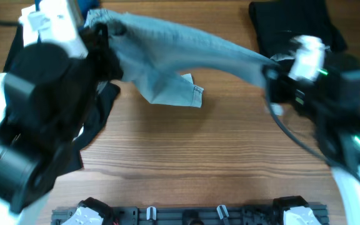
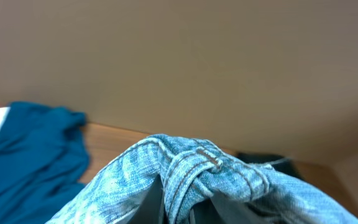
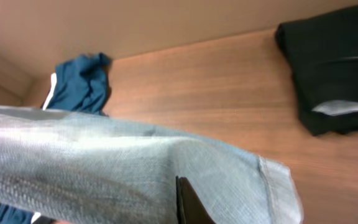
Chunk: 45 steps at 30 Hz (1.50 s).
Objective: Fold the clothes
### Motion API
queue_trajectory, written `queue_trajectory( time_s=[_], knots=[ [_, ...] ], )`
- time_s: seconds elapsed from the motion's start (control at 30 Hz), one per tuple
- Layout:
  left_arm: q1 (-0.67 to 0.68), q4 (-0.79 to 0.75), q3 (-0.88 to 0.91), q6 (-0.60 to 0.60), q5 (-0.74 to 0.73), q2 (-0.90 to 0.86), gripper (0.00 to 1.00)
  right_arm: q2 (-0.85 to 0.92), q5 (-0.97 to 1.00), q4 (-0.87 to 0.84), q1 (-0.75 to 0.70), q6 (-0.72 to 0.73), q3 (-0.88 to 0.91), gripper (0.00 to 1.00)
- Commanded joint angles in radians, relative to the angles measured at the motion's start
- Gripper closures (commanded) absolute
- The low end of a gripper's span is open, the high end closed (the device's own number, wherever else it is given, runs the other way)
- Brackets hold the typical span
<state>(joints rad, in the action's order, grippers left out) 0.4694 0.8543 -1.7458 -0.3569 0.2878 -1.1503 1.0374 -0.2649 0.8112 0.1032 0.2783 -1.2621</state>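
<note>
The pale denim shorts [image 1: 167,53] are held stretched above the table [image 1: 199,156], spanning from the far left toward the right, with one hemmed leg hanging down near the middle. The bunched waistband is pinched by the left gripper [image 1: 105,39]. The opposite end is clamped by the right gripper [image 1: 269,74], whose dark finger [image 3: 188,205] is seen against the cloth. A black garment [image 1: 289,25] is laid at the far right, and a deep-blue garment [image 3: 82,87] at the far left.
</note>
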Motion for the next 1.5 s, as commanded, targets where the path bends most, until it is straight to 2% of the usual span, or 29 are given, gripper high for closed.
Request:
queue_trajectory(
  time_s=[0.0,0.17,0.27,0.37,0.57,0.7,0.87,1.03,1.3,1.33,1.37,1.4,1.43,1.47],
  knots=[
    [0.06,0.002,-0.026,0.013,-0.081,0.127,0.96,-0.131,-0.036,0.142,-0.152,-0.123,-0.112,0.96],
    [0.222,0.076,-0.026,0.013,-0.082,0.202,0.96,-0.207,-0.031,0.37,-0.228,-0.185,-0.376,0.96],
    [0.262,0.132,-0.026,0.008,-0.056,0.209,0.96,-0.202,-0.021,0.444,-0.228,-0.219,-0.479,0.96],
    [0.266,0.259,-0.026,-0.082,0.161,0.197,0.96,-0.184,0.021,0.48,-0.228,-0.252,-0.504,0.96],
    [0.257,0.33,-0.026,-0.109,0.332,0.105,0.96,0.055,-0.047,0.491,-0.228,-0.337,-0.504,0.96],
    [0.163,0.335,-0.025,-0.123,0.318,-0.06,0.96,0.329,-0.143,0.47,-0.22,-0.415,-0.504,0.96],
    [0.003,0.323,-0.025,-0.123,0.169,-0.338,0.96,0.673,-0.156,0.36,-0.154,-0.435,-0.504,0.96],
    [-0.117,0.191,-0.025,-0.118,0.09,-0.628,0.96,0.948,-0.168,0.152,-0.1,-0.379,-0.504,0.96],
    [-0.233,-0.149,-0.025,-0.1,0.056,-0.917,0.96,1.165,-0.108,-0.347,-0.03,-0.277,-0.504,0.96],
    [-0.242,-0.187,-0.025,-0.1,0.056,-0.937,0.96,1.176,-0.108,-0.404,-0.022,-0.278,-0.504,0.93],
    [-0.249,-0.226,-0.025,-0.1,0.056,-0.955,0.92,1.186,-0.097,-0.457,-0.014,-0.277,-0.504,0.83],
    [-0.254,-0.26,-0.025,-0.1,0.056,-0.967,0.81,1.196,-0.078,-0.508,-0.006,-0.277,-0.504,0.67],
    [-0.26,-0.296,-0.025,-0.1,0.056,-0.978,0.44,1.201,-0.047,-0.554,0.001,-0.274,-0.504,0.49],
    [-0.265,-0.338,-0.025,-0.1,0.056,-0.988,0.24,1.208,-0.01,-0.608,0.01,-0.274,-0.504,0.24]
  ],
)
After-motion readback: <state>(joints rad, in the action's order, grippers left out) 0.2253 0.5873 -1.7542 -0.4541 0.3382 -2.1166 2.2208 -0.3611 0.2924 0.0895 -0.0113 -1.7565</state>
